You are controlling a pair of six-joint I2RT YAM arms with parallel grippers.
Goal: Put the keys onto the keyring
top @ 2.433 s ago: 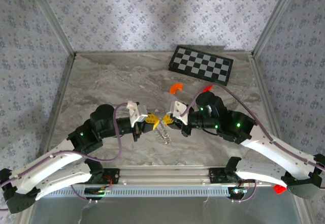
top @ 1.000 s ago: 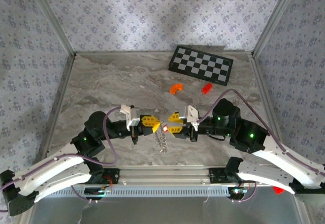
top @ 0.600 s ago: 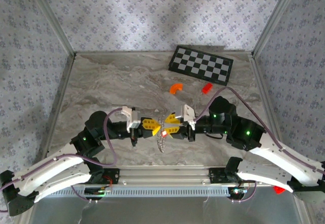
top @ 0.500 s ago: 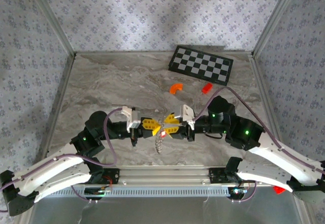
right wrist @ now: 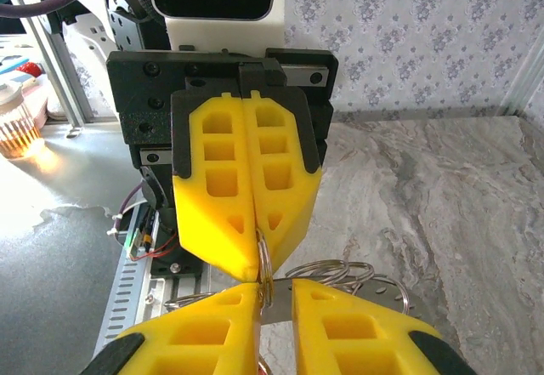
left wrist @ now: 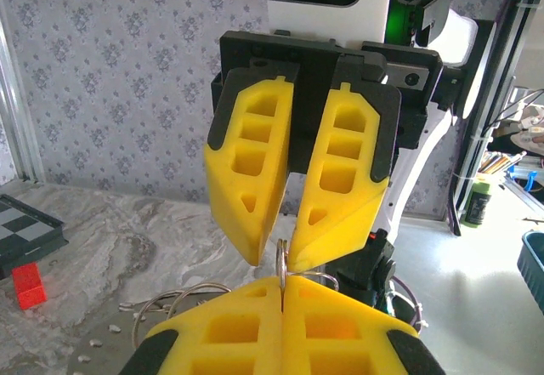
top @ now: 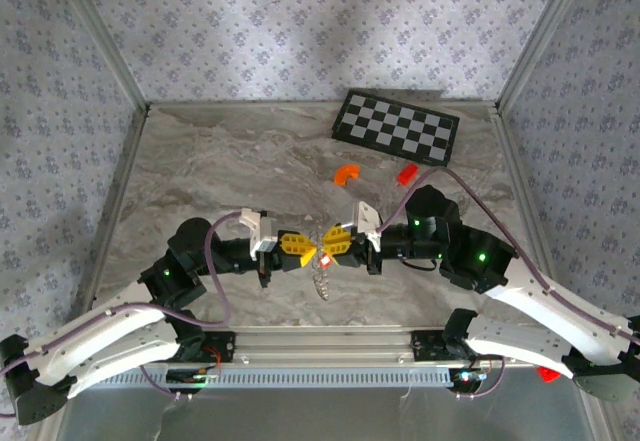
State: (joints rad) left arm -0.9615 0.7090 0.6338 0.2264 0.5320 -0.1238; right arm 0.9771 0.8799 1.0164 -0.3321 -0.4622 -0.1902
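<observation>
In the top view my left gripper (top: 311,250) and right gripper (top: 326,245) meet tip to tip above the table's near middle. The left gripper (left wrist: 282,283) is shut on the edge of the keyring (left wrist: 281,263), a thin silvery ring with more loops (left wrist: 174,303) hanging below it. Opposite, the right gripper (right wrist: 276,290) has its jaws a narrow gap apart, with the thin wire of the keyring (right wrist: 280,298) between them. The red key head (top: 325,259) shows just under the tips, and the hanging loops (top: 322,281) dangle below.
A black-and-white checkered board (top: 396,129) lies at the back right. An orange arc piece (top: 346,172) and a red brick (top: 407,173) sit in front of it. Metal frame posts and patterned walls close in the table on three sides.
The right gripper has moved left until its tips meet the left gripper's, and its jaws have narrowed. The left gripper stays shut on the ring, and the hanging loops have shifted slightly.
</observation>
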